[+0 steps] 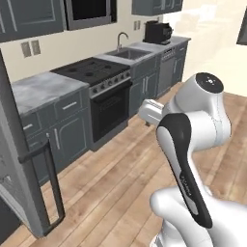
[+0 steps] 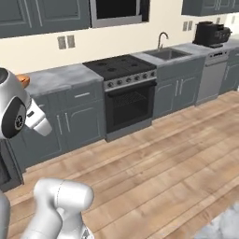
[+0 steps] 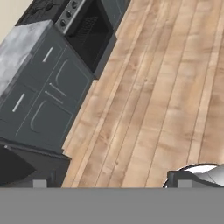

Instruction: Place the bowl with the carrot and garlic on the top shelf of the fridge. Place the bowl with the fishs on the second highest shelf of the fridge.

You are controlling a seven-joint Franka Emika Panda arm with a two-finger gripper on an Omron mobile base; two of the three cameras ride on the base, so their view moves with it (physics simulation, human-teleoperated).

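A sliver of the orange-tan bowl [image 2: 23, 80] peeks out on the grey counter, behind my arm's upper joint, with its contents hidden. The fridge's dark grey door [image 1: 17, 159] stands open at the left edge, its bar handle [image 1: 54, 185] facing the room. My hand [image 1: 150, 112] hangs over the wooden floor, well clear of the counter. In the hand view my gripper [image 3: 111, 183] is open, its fingertips [image 3: 40, 183] wide apart with nothing between them, above floorboards beside the door [image 3: 30, 164]. The pale marbled bowl, carrot, garlic, fishes and fridge shelves are out of view.
A grey counter [image 1: 46, 89] with cabinets runs along the wall, then a black stove and oven [image 1: 103, 96], a sink [image 1: 126, 53] and a coffee machine [image 1: 157, 33]. Wide wooden floor [image 2: 168, 158] lies in front.
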